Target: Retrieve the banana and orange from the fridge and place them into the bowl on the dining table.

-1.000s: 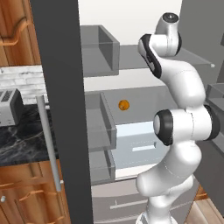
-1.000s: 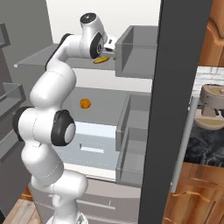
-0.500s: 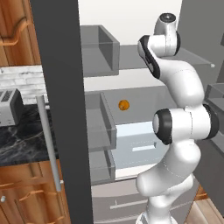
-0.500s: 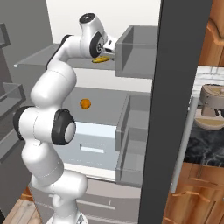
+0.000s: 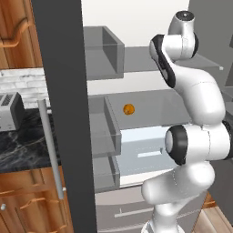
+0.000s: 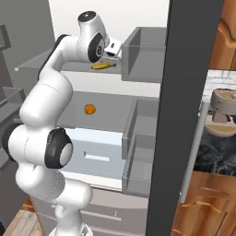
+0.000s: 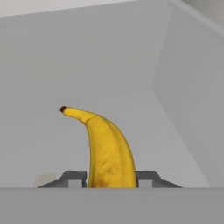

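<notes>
The fridge (image 5: 59, 113) stands open before me, white inside with grey shelves. The yellow banana (image 7: 107, 148) lies on the upper shelf (image 6: 69, 67), and my gripper (image 7: 110, 179) is shut on its near end, one dark fingertip on each side. From the right base view the banana (image 6: 103, 66) sticks out just below the gripper (image 6: 109, 61). One shelf lower, the orange (image 5: 129, 109) sits alone, also seen as the orange (image 6: 90, 109) left of the door bins. The bowl and the dining table are out of view.
Grey door bins (image 5: 103, 45) (image 6: 144, 55) flank the shelves at both sides. A pale drawer (image 5: 141, 150) sits below the orange's shelf. A toaster (image 5: 9, 111) stands on the black counter left of the fridge door, above wooden cabinets (image 5: 27, 205).
The gripper's fingers have closed from wide open onto the banana. The arm has moved, and the orange has stayed where it was.
</notes>
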Controlling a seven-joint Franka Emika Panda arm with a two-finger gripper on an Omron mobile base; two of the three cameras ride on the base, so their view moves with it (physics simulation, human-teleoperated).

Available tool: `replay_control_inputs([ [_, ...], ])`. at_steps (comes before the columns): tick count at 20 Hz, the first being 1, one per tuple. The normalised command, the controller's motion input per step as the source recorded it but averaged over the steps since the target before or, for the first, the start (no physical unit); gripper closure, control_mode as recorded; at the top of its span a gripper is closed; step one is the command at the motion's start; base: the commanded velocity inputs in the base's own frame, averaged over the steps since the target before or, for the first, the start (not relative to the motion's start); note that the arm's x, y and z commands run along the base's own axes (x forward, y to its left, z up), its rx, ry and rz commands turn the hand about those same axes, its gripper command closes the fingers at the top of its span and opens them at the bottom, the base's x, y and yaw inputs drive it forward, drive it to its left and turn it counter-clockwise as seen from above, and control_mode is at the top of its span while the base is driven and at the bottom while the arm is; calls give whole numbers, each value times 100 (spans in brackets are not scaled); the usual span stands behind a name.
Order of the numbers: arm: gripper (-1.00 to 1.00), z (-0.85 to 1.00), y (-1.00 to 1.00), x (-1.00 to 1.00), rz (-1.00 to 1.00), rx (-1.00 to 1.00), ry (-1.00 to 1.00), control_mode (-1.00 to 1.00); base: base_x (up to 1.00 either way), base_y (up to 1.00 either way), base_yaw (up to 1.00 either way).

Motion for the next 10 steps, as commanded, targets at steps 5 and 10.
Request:
replay_control_inputs([
  [5,100,-12,0,-100,12,0,-14,-100,0,0,0],
  [10,100,-12,3,-100,15,-5,-15,-100,0,0,0],
])
